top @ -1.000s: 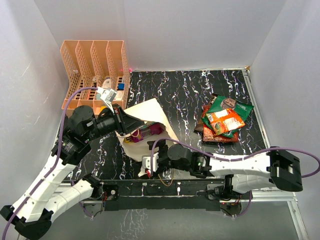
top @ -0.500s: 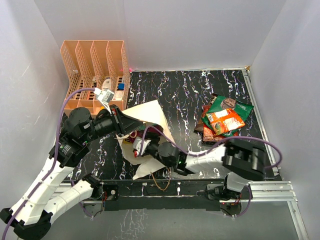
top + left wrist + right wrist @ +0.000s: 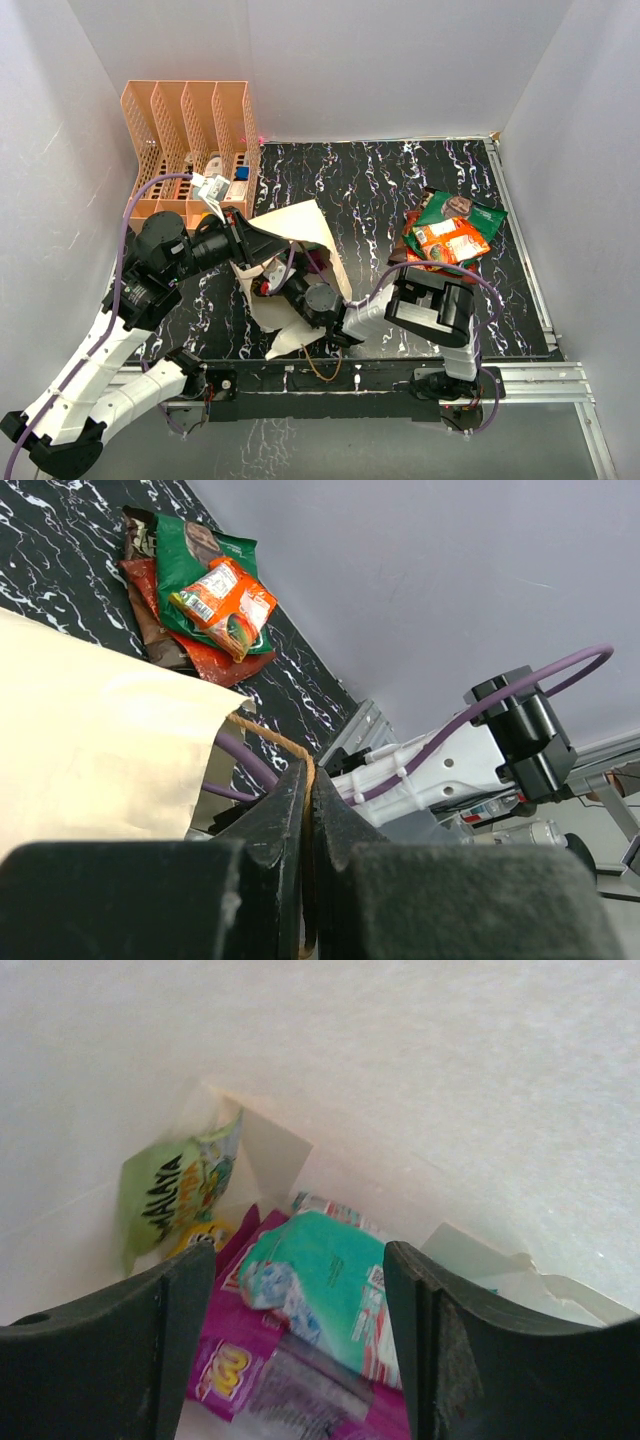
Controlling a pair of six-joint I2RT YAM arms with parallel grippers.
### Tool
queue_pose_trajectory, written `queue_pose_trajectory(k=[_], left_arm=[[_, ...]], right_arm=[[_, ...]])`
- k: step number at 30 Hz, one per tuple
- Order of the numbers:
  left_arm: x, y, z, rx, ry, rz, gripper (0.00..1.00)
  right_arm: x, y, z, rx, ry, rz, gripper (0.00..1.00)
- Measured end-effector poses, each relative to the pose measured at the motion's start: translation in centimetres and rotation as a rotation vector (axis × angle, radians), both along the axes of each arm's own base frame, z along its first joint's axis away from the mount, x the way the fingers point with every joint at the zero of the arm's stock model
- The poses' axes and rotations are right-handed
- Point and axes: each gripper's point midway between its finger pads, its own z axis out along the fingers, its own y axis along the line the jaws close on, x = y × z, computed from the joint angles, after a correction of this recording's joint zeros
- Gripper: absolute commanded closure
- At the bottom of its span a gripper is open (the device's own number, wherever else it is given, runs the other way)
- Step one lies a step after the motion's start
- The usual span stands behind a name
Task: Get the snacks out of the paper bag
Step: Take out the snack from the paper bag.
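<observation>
**Item 1 — paper bag** [image 3: 300, 222]. Cream kraft, lying on its side on the black, white-veined worktop [image 3: 370, 190], left of centre, with its mouth toward the arm bases. The right arm reaches in through the mouth. The right claw [image 3: 298, 1255] is inside with its jaws spread wide, gripping nothing; the contents lie just beyond its tips.

Contents, by the right wrist view:
- Mint-green packet [image 3: 320, 1280], small print too fine to read, resting on top of the next.
- Magenta packet [image 3: 250, 1385], with yellow lettering partly hidden behind a finger and unreadable.
- Lime-green packet [image 3: 175, 1200], leaning at the bag's back fold, printed "MALAYA" in dark capitals.
- Scrap of yellow wrapper [image 3: 205, 1232], just below the lime-green one.

**Item 2 — left claw** [image 3: 305, 780]. Closed tight on the bag's brown cord handle [image 3: 265, 735] at the upper lip of the mouth, with that lip raised off the worktop.

**Item 3 — snacks already on the worktop.** One overlapping pile at the right, well apart from the bag.
- Orange packet [image 3: 450, 240] on top.
- Green packet [image 3: 465, 212] under and behind it.
- Red packet [image 3: 440, 275] at the bottom.
- Dark brown packet [image 3: 398, 255] showing at the pile's left edge.
- Labels too small to read.

**Item 4 — orange slotted rack** [image 3: 185, 120]. In the far-left corner, with four upright compartments. Small white and blue items [image 3: 225, 168] sit in the right-hand compartments.
</observation>
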Motion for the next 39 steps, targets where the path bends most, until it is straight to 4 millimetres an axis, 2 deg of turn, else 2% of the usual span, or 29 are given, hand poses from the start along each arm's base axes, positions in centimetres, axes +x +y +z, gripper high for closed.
queue_pose_trajectory(k=[4,7,10,14,18,22,29,35,39], left_arm=[[0.1,-0.1,0.2,-0.011,0.002,0.003,1.0],[0.3,-0.2,0.4,-0.017,0.005,0.006,1.0],[0.5,-0.2,0.5,-0.016,0.007,0.01,1.0],[0.7,-0.1,0.7,-0.014,0.005,0.023,1.0],[0.8,-0.1,0.6,-0.007,0.011,0.031,1.0],[1.0,0.1,0.3,0.003,0.012,0.045,1.0],[1.3,0.4,0.1,0.022,0.016,0.069,1.0],[1.7,0.5,0.1,0.023,0.014,0.093,1.0],[2.1,0.5,-0.1,0.027,0.018,0.104,1.0]], right_arm=[[1.4,0.2,-0.1,0.046,0.004,-0.034,0.15],[2.2,0.5,-1.6,0.039,0.023,-0.053,0.1],[3.0,0.9,-2.8,0.032,0.039,-0.076,0.09],[4.2,0.9,-4.2,0.021,0.064,-0.117,0.23],[4.5,0.7,-5.1,0.01,0.101,-0.143,0.33],[4.5,0.6,-5.8,-0.009,0.139,-0.155,0.57],[3.4,-1.0,-5.2,-0.041,0.191,-0.138,0.8],[1.9,-1.9,-3.2,-0.029,0.23,-0.077,0.83],[0.6,-2.4,-3.1,-0.008,0.266,-0.021,0.81]])
